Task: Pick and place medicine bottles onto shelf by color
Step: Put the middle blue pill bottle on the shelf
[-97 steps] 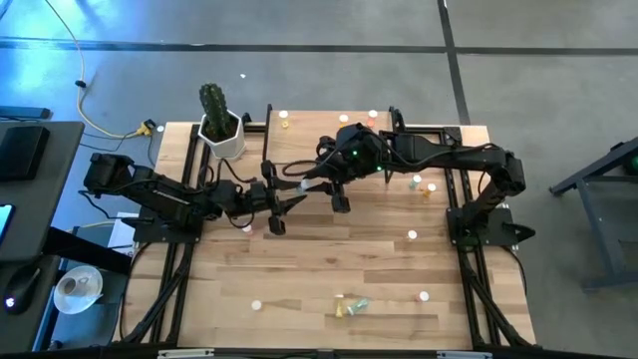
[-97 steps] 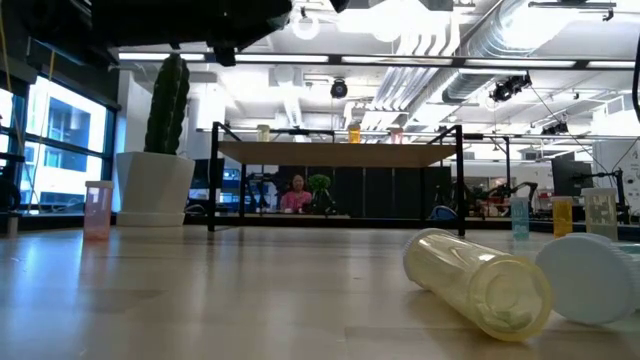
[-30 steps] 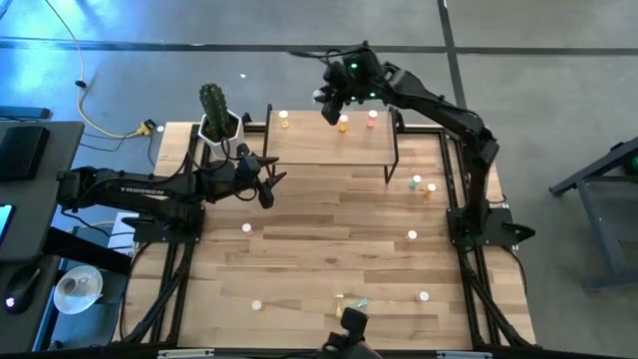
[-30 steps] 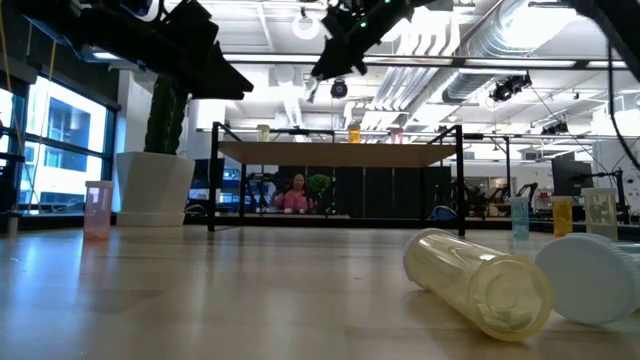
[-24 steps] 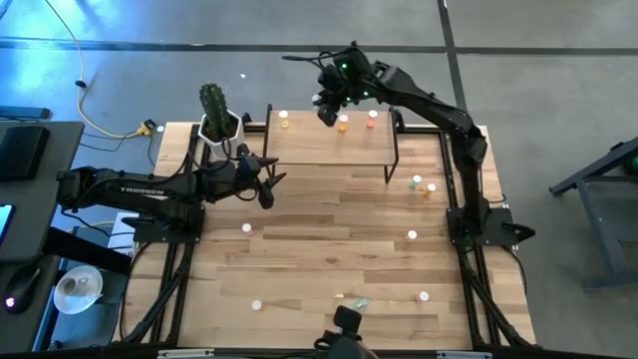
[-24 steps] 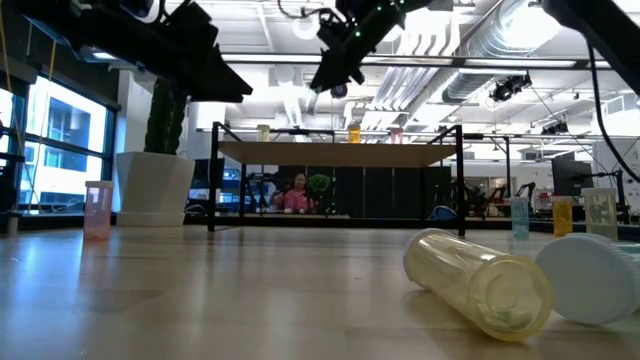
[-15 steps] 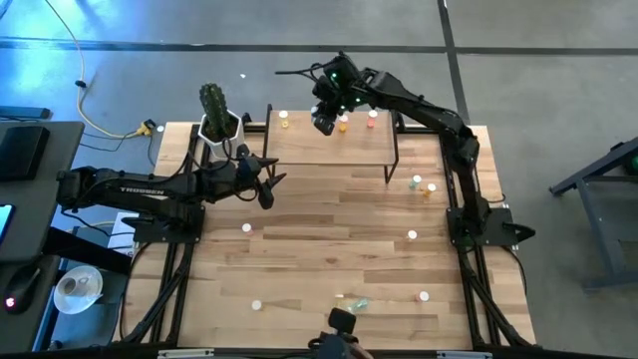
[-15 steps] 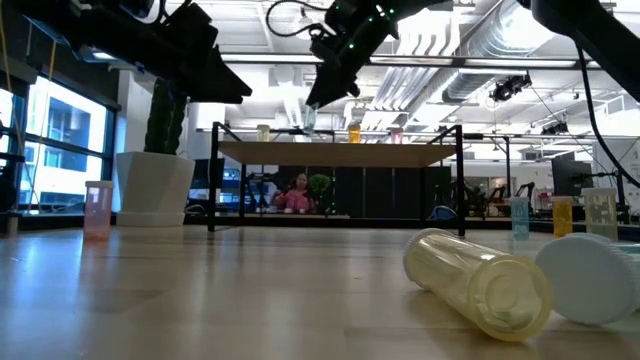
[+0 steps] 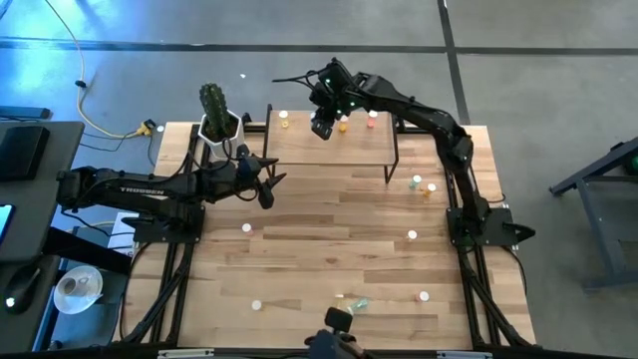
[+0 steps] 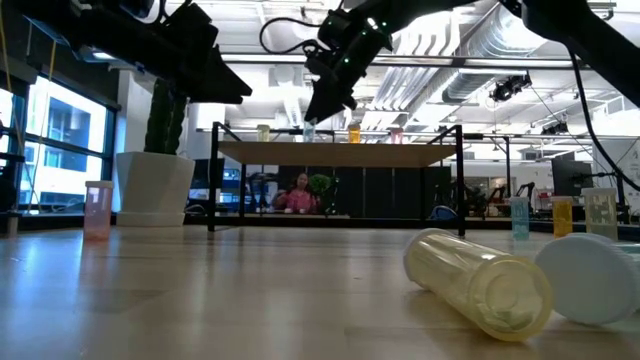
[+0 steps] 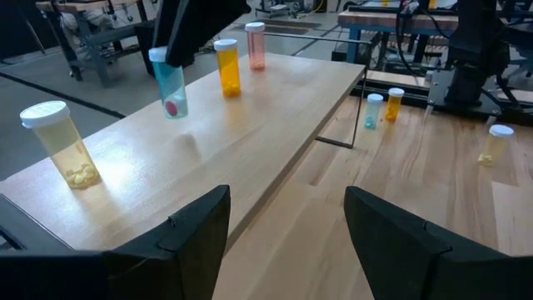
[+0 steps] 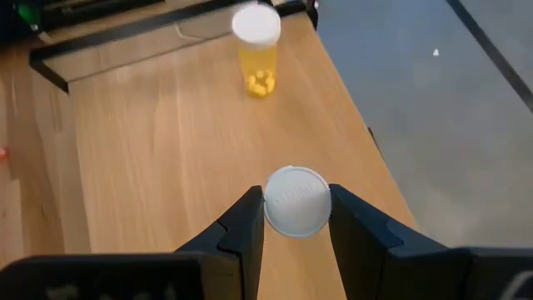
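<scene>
I am working over a wood-plank surface (image 9: 329,249) on grey concrete floor, with a cactus in a white pot (image 9: 220,125) at its far-left corner and the shelf (image 9: 329,150) standing along the far edge. My right gripper (image 9: 321,126) is over the shelf's far side, jaws narrowed on a bottle with a pale blue-green body (image 11: 170,85); the right wrist view shows its white cap pinched between my two fingers (image 12: 241,229). From the left wrist view the bottle hangs upright just above the board, its shadow close beneath, so I judge it is not yet seated. Already standing on the shelf are a yellow bottle (image 11: 61,143) toward the cactus end, and an orange bottle (image 11: 226,67) and a pink one (image 11: 255,45) on the other side of my load. My left gripper (image 9: 263,185) waits near the shelf's front-left leg, jaws wide and holding nothing.

To do this well, I should come straight down until the base sits flat before I let go, because a tall, narrow bottle released early will likely tip. I want it kept apart from the orange one, as its own colour group, and far enough from the shelf's back edge. Then part the jaws only a little and lift vertically. Other bottles remain scattered on the surface, including two lying near the front edge (image 9: 351,305).
</scene>
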Motion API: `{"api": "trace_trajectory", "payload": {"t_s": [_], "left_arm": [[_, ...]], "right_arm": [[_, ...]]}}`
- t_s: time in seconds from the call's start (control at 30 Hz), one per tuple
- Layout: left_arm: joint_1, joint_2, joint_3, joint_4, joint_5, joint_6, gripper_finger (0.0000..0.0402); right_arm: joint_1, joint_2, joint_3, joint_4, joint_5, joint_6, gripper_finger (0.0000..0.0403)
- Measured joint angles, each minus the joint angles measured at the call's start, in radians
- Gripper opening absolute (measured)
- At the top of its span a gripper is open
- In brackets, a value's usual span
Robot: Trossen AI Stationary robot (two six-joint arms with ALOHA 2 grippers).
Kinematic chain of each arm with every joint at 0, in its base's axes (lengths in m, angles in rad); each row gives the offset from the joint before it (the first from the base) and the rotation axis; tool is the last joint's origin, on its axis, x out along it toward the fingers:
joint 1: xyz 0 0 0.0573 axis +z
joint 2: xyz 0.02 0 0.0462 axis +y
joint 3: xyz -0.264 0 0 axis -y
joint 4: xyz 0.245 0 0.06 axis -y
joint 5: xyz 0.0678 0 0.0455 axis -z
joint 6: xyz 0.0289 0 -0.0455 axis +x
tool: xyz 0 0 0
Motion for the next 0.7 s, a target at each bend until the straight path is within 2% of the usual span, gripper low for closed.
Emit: {"api": "trace_trajectory", "payload": {"t_s": [0.7], "left_arm": [[0.000, 0.000, 0.000, 0.000, 0.000, 0.000, 0.0227]], "right_arm": [[0.000, 0.022, -0.002, 0.001, 0.030, -0.020, 0.0104]]}}
